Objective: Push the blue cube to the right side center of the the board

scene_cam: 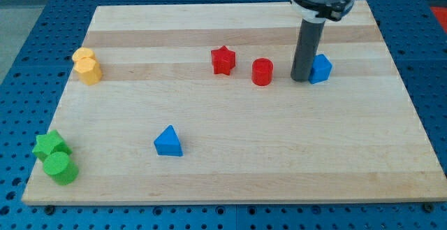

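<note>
The blue cube (321, 68) sits on the wooden board (279, 160) toward the view's upper right. My tip (300, 80) rests on the board right against the cube's left side; the dark rod hides part of the cube's left edge. A red cylinder (262, 71) stands just left of my tip, and a red star (223, 60) lies further left.
A blue triangular block (168, 142) lies at lower centre-left. Two yellow blocks (87, 66) sit together at the left edge. A green star (50, 145) and a green cylinder (61, 167) sit at the lower left corner. The board's right edge (412, 111) is right of the cube.
</note>
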Motion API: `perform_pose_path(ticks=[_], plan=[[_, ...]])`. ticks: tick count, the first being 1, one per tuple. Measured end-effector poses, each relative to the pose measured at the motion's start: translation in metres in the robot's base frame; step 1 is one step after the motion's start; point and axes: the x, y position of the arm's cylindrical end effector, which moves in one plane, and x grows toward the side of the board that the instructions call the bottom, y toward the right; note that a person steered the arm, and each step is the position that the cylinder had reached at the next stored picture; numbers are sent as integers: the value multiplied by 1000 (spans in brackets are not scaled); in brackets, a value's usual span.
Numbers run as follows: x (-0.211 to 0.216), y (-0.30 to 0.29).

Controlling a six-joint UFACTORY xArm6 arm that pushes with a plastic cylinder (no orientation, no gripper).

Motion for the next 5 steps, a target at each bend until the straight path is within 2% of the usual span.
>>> perform_pose_path(ticks=[2,5], plan=[[-27,6],[-24,54]])
